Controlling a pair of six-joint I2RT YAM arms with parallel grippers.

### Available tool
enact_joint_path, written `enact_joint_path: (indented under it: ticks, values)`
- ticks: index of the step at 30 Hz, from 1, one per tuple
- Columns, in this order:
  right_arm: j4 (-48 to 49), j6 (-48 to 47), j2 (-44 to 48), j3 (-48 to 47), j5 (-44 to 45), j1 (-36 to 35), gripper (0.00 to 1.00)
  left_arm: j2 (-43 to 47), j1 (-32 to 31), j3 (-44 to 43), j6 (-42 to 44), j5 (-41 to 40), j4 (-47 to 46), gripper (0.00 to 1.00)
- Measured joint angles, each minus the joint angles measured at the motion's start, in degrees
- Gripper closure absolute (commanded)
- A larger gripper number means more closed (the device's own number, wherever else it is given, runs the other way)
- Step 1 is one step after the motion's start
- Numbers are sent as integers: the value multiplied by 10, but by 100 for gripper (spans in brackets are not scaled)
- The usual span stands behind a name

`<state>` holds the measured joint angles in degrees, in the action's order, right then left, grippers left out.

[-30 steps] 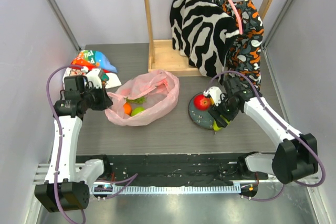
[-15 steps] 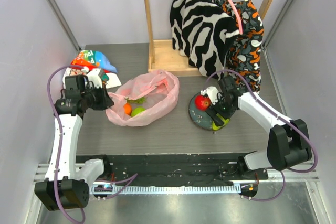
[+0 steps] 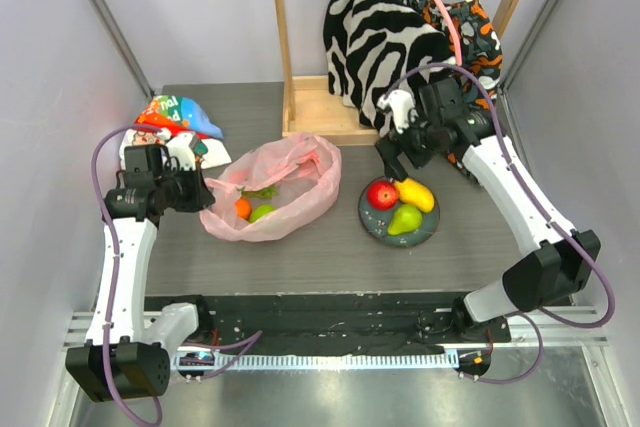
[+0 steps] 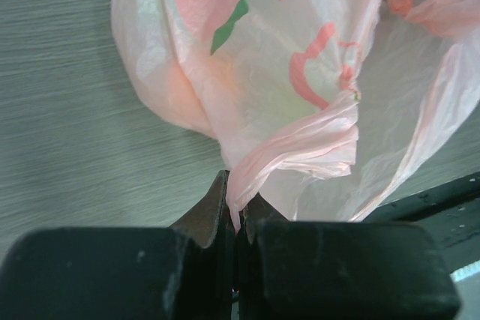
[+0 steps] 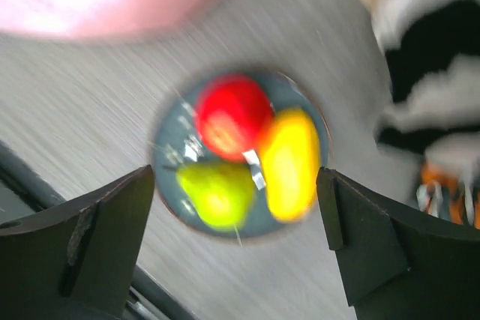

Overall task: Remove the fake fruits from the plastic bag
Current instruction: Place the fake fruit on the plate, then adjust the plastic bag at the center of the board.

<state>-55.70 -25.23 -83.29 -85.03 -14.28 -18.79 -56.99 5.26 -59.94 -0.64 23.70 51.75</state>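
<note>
The pink plastic bag [image 3: 290, 182] lies open on the table left of centre. An orange [image 3: 242, 207] and a green apple [image 3: 263, 212] show inside it. My left gripper [image 3: 203, 195] is at the bag's left edge, shut on a pinch of its film [image 4: 289, 148]; the left gripper [image 4: 238, 201] has the film running between its fingers. On a grey plate [image 3: 372, 225] lie a red apple [image 3: 382, 193], a yellow piece [image 3: 417, 193] and a green pear [image 3: 405, 218]. My right gripper [image 3: 392, 159] hangs open and empty above the plate's far side. The right wrist view is blurred: red apple [image 5: 232, 114], yellow piece [image 5: 291, 162], green pear [image 5: 217, 194].
A cartoon-printed white bag [image 3: 175, 117] lies at the back left. A wooden rack [image 3: 300, 112] stands at the back, with zebra-striped and patterned clothes [image 3: 385, 42] hanging just behind my right arm. Walls close in on both sides.
My right gripper has opened wide and risen away from the plate toward the back, leaving the pear and yellow piece lying there. The left arm and the bag have not moved.
</note>
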Motion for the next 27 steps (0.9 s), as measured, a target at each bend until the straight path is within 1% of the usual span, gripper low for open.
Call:
enact_joint_path:
  ticks: [2,3,5,7,9,11,12,15,17,19,22,27]
  values:
    - [9,14,-17,-38,-21,-31,8,4,0,0,12,-19,10,100]
    - [21,22,-28,-57,-31,-57,11,8,0,0,18,-28,17,100]
    - [55,40,-57,-92,-51,-120,14,19,0,0,32,-45,34,100]
    - [91,62,-96,-124,-71,-181,20,32,0,0,41,-54,47,100]
    - [121,87,-149,-165,-89,-227,26,45,0,-5,46,-57,66,100]
    - [143,119,-209,-205,-105,-253,30,49,0,-21,53,-57,89,100]
    - [165,142,-247,-225,-110,-261,34,49,0,-30,56,-57,96,100]
    - [193,189,-342,-260,-105,-272,35,50,0,-53,62,-67,113,100]
    - [196,209,-381,-259,-96,-276,35,53,0,-64,71,-80,123,100]
    - [198,222,-397,-235,-84,-285,34,64,0,-70,89,-96,129,100]
    - [197,228,-388,-185,-74,-308,32,96,0,-55,129,-123,133,100]
    - [203,226,-338,-105,-58,-361,26,158,0,7,200,-148,158,100]
